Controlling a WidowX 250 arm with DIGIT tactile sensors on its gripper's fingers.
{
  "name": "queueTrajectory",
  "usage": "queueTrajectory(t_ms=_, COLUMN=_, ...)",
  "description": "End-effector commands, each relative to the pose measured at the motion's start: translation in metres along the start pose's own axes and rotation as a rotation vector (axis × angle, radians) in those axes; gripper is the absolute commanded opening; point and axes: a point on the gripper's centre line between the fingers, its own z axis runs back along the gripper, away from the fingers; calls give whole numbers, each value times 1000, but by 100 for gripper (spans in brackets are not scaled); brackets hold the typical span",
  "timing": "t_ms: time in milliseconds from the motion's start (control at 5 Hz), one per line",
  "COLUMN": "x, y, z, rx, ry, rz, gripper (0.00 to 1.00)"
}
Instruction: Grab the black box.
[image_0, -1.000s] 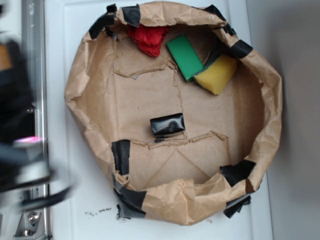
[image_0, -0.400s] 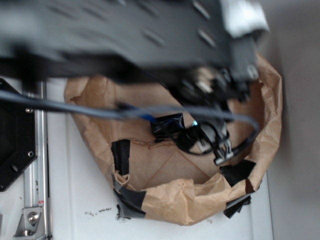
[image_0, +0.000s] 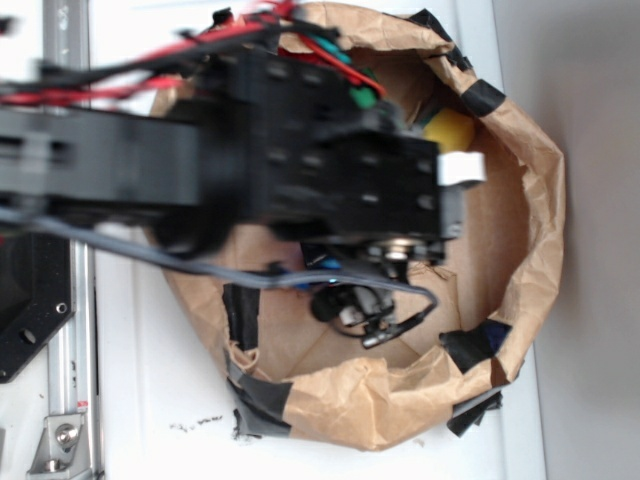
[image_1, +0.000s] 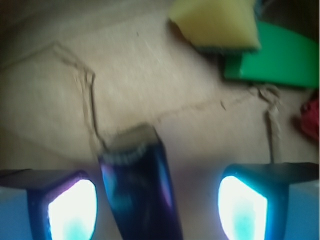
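Brown paper floor (image_1: 165, 75), creased. Item 1: black box (image_1: 140, 185), glossy, lying between the gripper (image_1: 157, 207) fingers (image_1: 70, 207), nearer one; jaws spread wide, holding nothing. Items 2–3: yellow block (image_1: 215, 22), green block (image_1: 277, 60), beyond, touching.

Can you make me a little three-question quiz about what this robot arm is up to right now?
1. True or false: the gripper has already clamped shut on the black box.
2. In the wrist view, the black box lies nearer which finger: A) the one on the picture's left, B) the one on the picture's right, C) exactly midway?
3. Which two blocks lie beyond the box, touching each other?

Key:
1. False. The fingers stand apart, with a clear gap on the box's right side.
2. A.
3. The yellow block and the green block, on the brown paper.
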Motion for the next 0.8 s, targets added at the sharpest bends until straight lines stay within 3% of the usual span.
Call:
queueTrajectory(t_ms=0, x=-4, y=-3, z=-1, rx=-28, ry=-59, rz=-49, gripper=0)
queueTrajectory(t_ms=400, x=-2, y=-5, z=0, rx=-28, ry=-71, rz=-65, gripper=0)
queueTrajectory(t_ms=600, x=-5, y=-1, z=12, rx=12, ry=-102, rz=-101, gripper=100)
